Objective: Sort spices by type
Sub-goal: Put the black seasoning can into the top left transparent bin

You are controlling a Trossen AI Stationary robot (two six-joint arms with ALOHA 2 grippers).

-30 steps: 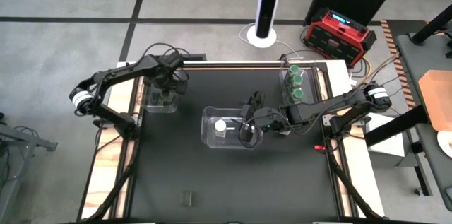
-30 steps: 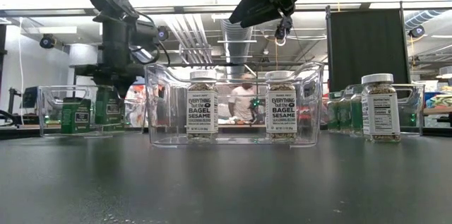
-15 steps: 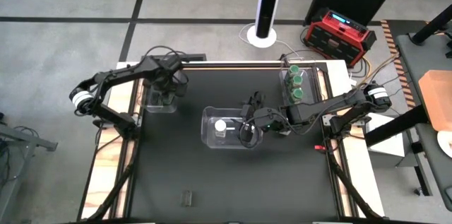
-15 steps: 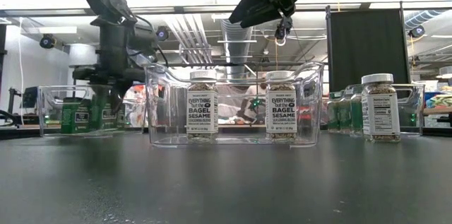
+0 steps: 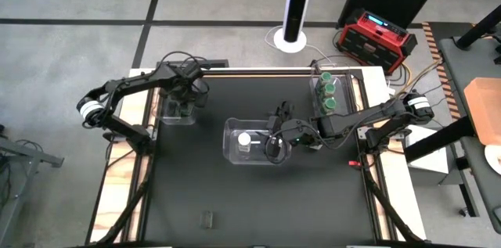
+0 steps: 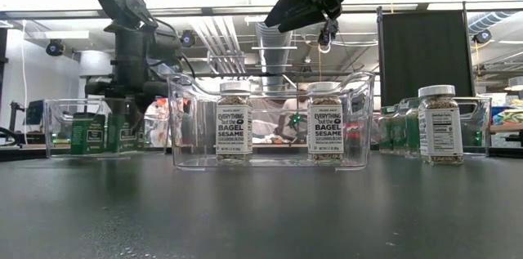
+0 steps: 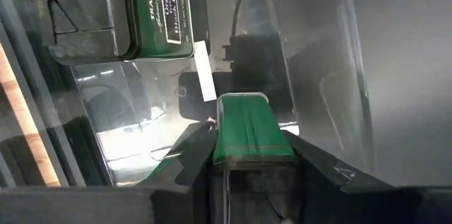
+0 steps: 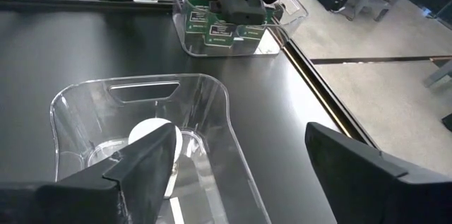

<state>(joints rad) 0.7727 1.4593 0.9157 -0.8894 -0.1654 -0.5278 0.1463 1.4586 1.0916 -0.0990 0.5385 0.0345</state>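
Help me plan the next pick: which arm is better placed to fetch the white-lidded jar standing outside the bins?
Right. The right gripper is open and empty over the middle bin, nearest the loose jar. The left gripper is down in the left bin, closed on a green tin.

Two jars (image 6: 234, 122) inside middle bin (image 6: 184, 120), side by side.

R gripper (image 8: 240, 167), two dark fingers wide apart, is hovering over a clear rectangular plastic bin (image 8: 212, 104) w/ a white round-lidded spice jar (image 8: 152, 133) sitting inside. Farther across the black tabletop (image 8: 85, 47), the other dark gripper (image 8: 240, 1) is reaching into a second clear bin (image 8: 286, 22) holding green-labelled containers (image 8: 219, 32).
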